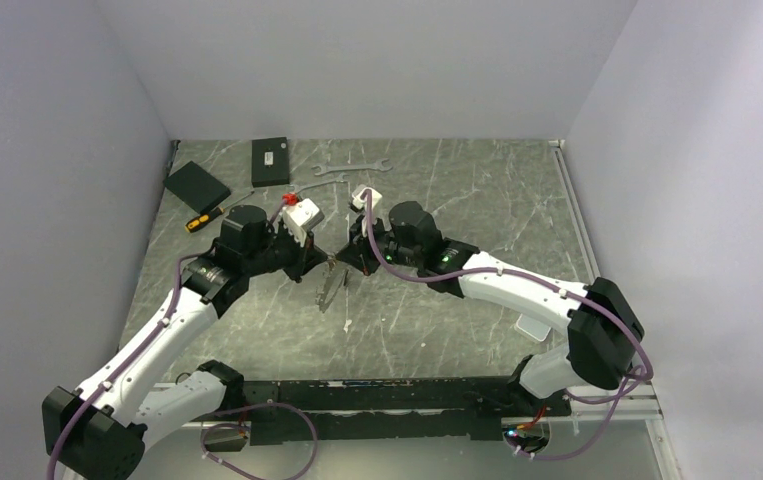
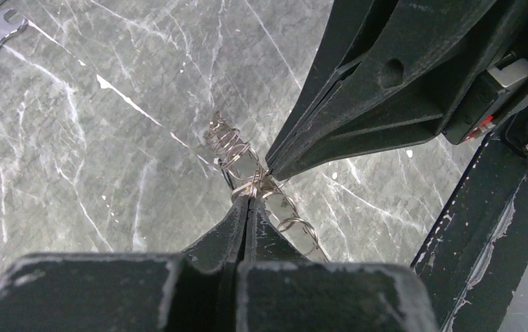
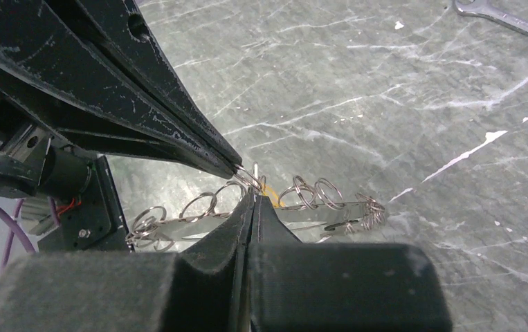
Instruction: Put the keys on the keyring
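Both grippers meet tip to tip above the middle of the table. The keyring [image 1: 331, 288] is a long silvery loop strung with small wire rings; it hangs below the two tips. My left gripper [image 2: 249, 198] is shut on the keyring [image 2: 237, 153] at its middle. My right gripper [image 3: 254, 198] is shut too, and a sliver of a brass-yellow key [image 3: 270, 191] shows at its tips, against the keyring [image 3: 316, 197]. The left gripper's fingertips [image 3: 235, 164] come in from the upper left there. Other keys cannot be made out.
Two silver wrenches [image 1: 354, 167] lie at the back of the marble table [image 1: 477, 200], with two black boxes [image 1: 270, 161] and a yellow-handled screwdriver [image 1: 212, 212] at the back left. A tiny pale object [image 1: 347, 323] lies on the table near the arms.
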